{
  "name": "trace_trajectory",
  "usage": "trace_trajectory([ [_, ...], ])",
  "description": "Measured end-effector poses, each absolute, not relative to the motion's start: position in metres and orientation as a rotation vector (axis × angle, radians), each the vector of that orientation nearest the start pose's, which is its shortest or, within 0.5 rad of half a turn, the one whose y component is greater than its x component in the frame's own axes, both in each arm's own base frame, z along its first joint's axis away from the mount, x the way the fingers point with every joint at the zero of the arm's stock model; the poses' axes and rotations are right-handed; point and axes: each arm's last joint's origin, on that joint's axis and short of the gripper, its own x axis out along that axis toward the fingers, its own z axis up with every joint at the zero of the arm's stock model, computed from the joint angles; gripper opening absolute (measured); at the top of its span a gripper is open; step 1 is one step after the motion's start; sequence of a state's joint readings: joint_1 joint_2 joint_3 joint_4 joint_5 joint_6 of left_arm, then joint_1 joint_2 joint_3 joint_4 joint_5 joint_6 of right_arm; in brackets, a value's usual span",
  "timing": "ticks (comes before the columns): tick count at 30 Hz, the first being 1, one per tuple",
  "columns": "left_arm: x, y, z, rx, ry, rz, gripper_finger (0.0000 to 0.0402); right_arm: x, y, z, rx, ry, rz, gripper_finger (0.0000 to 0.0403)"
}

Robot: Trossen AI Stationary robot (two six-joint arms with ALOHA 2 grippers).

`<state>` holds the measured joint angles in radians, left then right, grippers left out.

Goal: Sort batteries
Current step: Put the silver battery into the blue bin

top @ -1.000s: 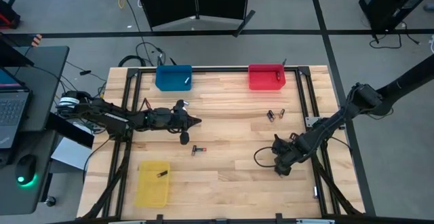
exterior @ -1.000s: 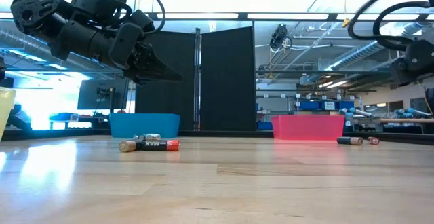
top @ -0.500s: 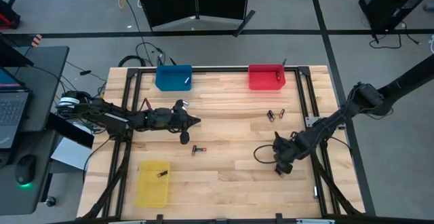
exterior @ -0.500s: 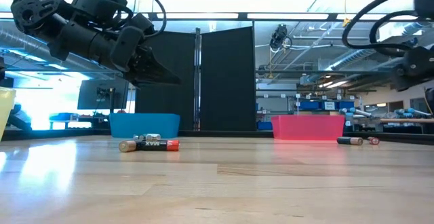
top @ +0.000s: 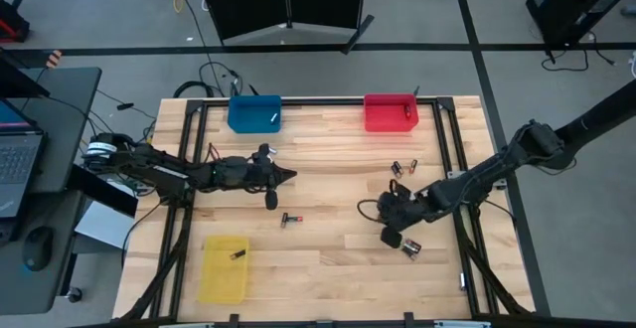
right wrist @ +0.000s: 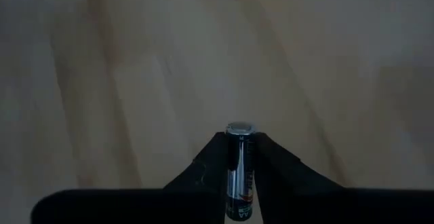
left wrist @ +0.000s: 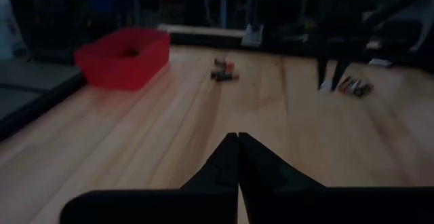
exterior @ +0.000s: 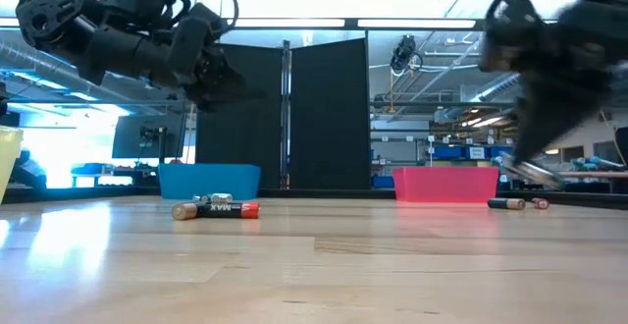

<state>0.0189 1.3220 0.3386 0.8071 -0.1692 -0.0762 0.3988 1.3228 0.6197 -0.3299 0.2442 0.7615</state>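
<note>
Three bins: a yellow plastic tray (top: 224, 268) at the table's seven o'clock corner, a blue plastic bin (top: 254, 112) at eleven o'clock, a red plastic bin (top: 390, 112) at one o'clock, all on the pale wooden table (top: 328, 268).
Left gripper: the left gripper (top: 287, 177) hangs over the table's left half, pointing to three o'clock; in its wrist view the two dark fingers (left wrist: 227, 163) meet with nothing between them.
Centre cell: a short black-and-red battery (top: 290, 219) lies flat just at five o'clock of the left gripper, long axis running nine to three; the left arm is the nearer one.
Right gripper: the right gripper (top: 391, 237) sits over the table's right half, clamped on a slim silver-and-black battery (right wrist: 239, 166) that runs along the fingers, its flat end poking out past the tips.
Loose cells: a small cluster of batteries (top: 402, 167) lies at twelve o'clock of the right gripper, and another cell (top: 411, 249) just at four o'clock of it.
Turning relation: the red bin lies at twelve o'clock of the held cell, the cluster between them; the yellow tray lies well apart at eight o'clock.
Open room: bare wood spreads toward nine o'clock; the right edge rail (top: 463, 219) is near at three o'clock.
</note>
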Motion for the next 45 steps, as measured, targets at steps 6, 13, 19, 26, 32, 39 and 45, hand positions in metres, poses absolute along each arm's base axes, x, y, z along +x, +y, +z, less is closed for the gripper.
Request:
trace_trajectory([
  [6, 0.237, 0.017, 0.186, -0.035, 0.023, 0.166, 0.0010, 0.240, 0.061, 0.179, 0.295, 0.709, -0.271, 0.0059],
  [13, 0.224, 0.051, 0.203, -0.055, -0.049, 0.279, 0.0010, 0.254, 0.024, 0.187, 0.273, 0.597, -0.362, 0.0059],
  [19, 0.203, 0.086, 0.208, -0.134, 0.097, 0.425, 0.0009, 0.257, -0.008, 0.190, 0.257, 0.565, -0.438, 0.0059],
  [26, 0.183, 0.127, 0.219, -0.292, 0.539, 0.701, 0.0009, 0.259, -0.031, 0.194, 0.260, 0.526, -0.443, 0.0059],
  [32, 0.163, 0.152, 0.244, -0.380, 0.673, 0.889, 0.0019, 0.259, -0.036, 0.195, 0.228, 0.519, -0.440, 0.0059],
  [39, 0.142, 0.168, 0.244, -0.462, 0.769, 0.999, 0.0067, 0.259, -0.036, 0.195, 0.223, 0.520, -0.438, 0.0059],
  [45, 0.134, 0.188, 0.224, -0.539, 0.861, 1.067, 0.0124, 0.259, -0.036, 0.196, 0.206, 0.521, -0.433, 0.0059],
])
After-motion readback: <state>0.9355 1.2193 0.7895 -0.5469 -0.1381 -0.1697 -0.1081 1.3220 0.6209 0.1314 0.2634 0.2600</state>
